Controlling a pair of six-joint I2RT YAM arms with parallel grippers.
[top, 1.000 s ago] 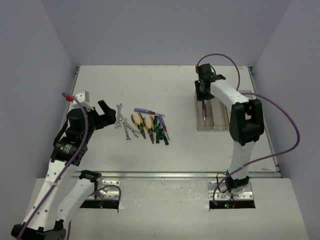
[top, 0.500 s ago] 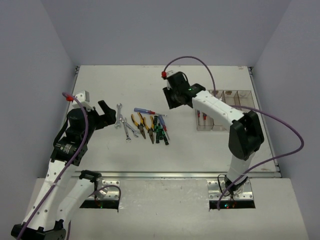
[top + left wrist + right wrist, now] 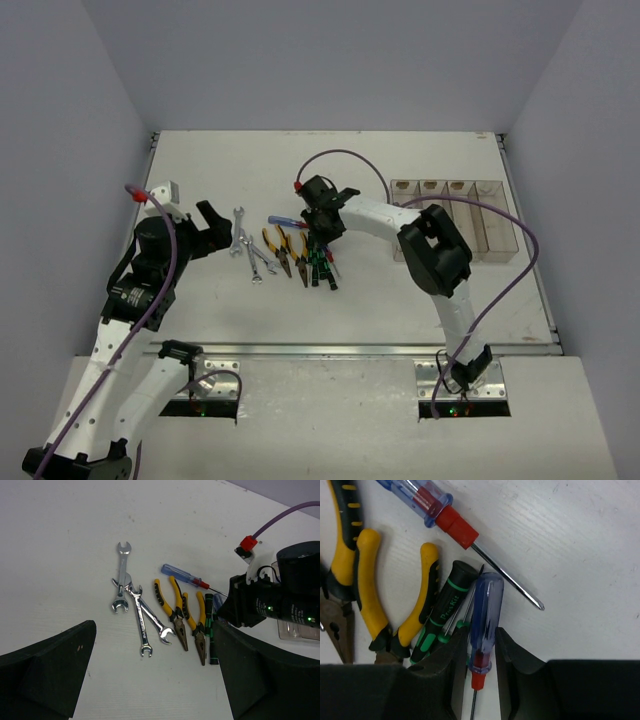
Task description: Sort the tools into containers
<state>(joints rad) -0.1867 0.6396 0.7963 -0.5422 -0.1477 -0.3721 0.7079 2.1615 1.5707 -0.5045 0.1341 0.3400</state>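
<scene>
The blue-handled, red-collared screwdriver (image 3: 487, 600) is straddled by the right gripper (image 3: 482, 636), clamping undeterminable; the touching black-and-green plastic-handled screwdriver (image 3: 447, 605) could be dragged.

Three wrenches (image 3: 121, 575), two pliers (image 3: 172, 610), two blue-and-red screwdrivers (image 3: 485, 620), four bins (image 3: 486, 222).

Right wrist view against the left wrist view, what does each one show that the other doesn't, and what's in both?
Only the right wrist view shows its own fingers on either side of a blue-and-red screwdriver handle. Only the left wrist view shows three silver wrenches, the right arm and a corner of the clear bins. Both show the yellow pliers, a black-and-green screwdriver and a second blue-and-red screwdriver lying apart.
</scene>
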